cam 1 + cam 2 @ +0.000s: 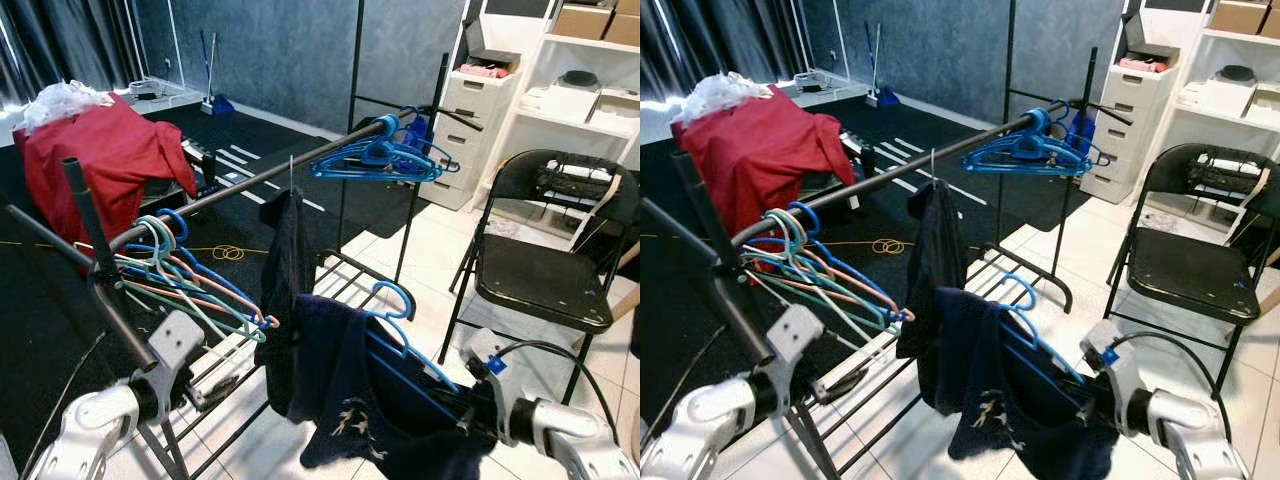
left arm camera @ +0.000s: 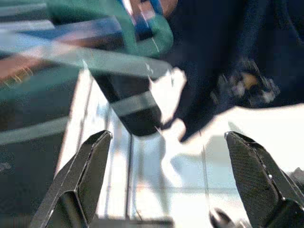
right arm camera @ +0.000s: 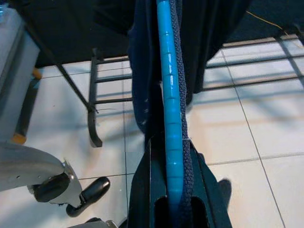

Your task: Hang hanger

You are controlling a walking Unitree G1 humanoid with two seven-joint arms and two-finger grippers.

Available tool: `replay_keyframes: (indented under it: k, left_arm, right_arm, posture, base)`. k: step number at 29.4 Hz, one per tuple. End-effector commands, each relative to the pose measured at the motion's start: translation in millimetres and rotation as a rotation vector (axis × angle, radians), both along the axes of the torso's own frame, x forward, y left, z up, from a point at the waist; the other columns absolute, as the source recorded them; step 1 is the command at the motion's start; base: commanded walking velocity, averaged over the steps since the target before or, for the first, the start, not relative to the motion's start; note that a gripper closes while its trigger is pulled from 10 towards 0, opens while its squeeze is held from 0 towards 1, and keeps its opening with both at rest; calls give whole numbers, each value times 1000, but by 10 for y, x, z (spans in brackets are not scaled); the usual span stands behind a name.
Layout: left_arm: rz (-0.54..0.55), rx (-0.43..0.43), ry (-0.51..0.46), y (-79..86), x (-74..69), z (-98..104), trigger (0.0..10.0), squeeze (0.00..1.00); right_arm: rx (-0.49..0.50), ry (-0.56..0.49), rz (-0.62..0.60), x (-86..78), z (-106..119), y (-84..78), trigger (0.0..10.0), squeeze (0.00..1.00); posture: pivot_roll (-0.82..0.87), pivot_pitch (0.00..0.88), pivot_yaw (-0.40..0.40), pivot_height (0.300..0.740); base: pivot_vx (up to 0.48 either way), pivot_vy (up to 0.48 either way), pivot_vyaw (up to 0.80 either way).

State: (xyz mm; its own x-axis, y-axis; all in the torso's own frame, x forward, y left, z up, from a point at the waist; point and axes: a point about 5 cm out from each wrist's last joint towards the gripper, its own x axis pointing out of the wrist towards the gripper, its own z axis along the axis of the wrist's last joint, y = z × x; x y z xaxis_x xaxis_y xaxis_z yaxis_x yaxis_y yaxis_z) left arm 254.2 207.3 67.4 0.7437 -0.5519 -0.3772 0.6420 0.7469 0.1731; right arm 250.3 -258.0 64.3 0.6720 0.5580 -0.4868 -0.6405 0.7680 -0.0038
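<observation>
My right gripper (image 3: 173,199) is shut on a blue hanger (image 1: 400,330) that carries a dark navy garment (image 1: 345,390). The hanger's hook (image 1: 395,297) points up, below and in front of the black rail (image 1: 250,180) of the clothes rack. In the right wrist view the blue hanger bar (image 3: 170,109) runs straight out between the fingers, wrapped by the navy cloth. My left gripper (image 2: 166,175) is open, low beside a bunch of coloured hangers (image 1: 190,275) on the rail's left end. A dark garment (image 1: 285,270) hangs mid-rail, and blue hangers (image 1: 385,155) hang at the far end.
A red cloth (image 1: 105,150) lies over something at the back left. A black folding chair (image 1: 550,270) stands to the right, with white drawers (image 1: 465,120) and shelves (image 1: 590,110) behind it. The rack's lower shelf bars (image 1: 345,275) sit above white floor tiles; a dark rug (image 1: 240,215) lies beyond.
</observation>
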Motion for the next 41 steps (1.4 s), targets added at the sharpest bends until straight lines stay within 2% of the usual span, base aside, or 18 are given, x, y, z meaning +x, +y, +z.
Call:
replay_keyframes:
  k: [1,2,3,4,7,9,11,14,28,33,41]
  left_arm:
    - [15,8,59,-39,-57,-138,10000,0]
    - [15,8,59,-39,-57,-138,10000,0]
    - [44,-6,141,-114,-181,-341,10000,0]
    - [55,-17,169,-138,-221,-393,10000,0]
    - [86,-34,187,-152,-248,-440,10000,0]
    - [139,-105,215,-184,-288,-485,10000,0]
    - [194,-237,209,-222,-344,-478,10000,0]
    - [250,-339,208,-228,-408,-482,10000,0]
    - [280,-339,203,-168,-427,-500,10000,0]
    - [283,-336,177,-170,-382,-470,10000,0]
    - [289,-346,72,-216,-194,-294,10000,0]
  right_arm:
    - [0,-24,-35,25,41,-4,10000,0]
    - [0,-24,-35,25,41,-4,10000,0]
    - [-3,-23,-63,18,17,-1,10000,0]
    - [-1,-21,-66,13,17,2,10000,0]
    - [-4,-22,-69,17,22,-1,10000,0]
    - [1,-27,-77,36,40,-6,10000,0]
    - [1,-40,-85,56,61,-9,10000,0]
    - [-6,-49,-96,72,58,-1,10000,0]
    - [-21,-61,-127,112,39,9,10000,0]
    - [-28,-56,-138,103,2,21,10000,0]
    - [-2,-79,-168,151,-5,90,10000,0]
  posture:
    - [-31,0,-23,740]
    - [-31,0,-23,740]
    - [-31,0,-22,740]
    - [-31,0,-22,740]
    - [-30,0,-23,740]
    - [-28,0,-24,740]
    - [-23,0,-27,740]
    - [-19,0,-30,740]
    - [-19,0,-37,740]
    - [-19,0,-38,740]
    - [-21,0,-41,740]
  base:
    - [0,0,0]
    - [0,0,0]
    - [0,0,0]
    - [0,0,0]
    - [0,0,0]
    - [0,0,0]
    - [0,0,0]
    - [-131,0,0]
    - [-457,0,0]
    - [-355,0,0]
    - [0,0,0]
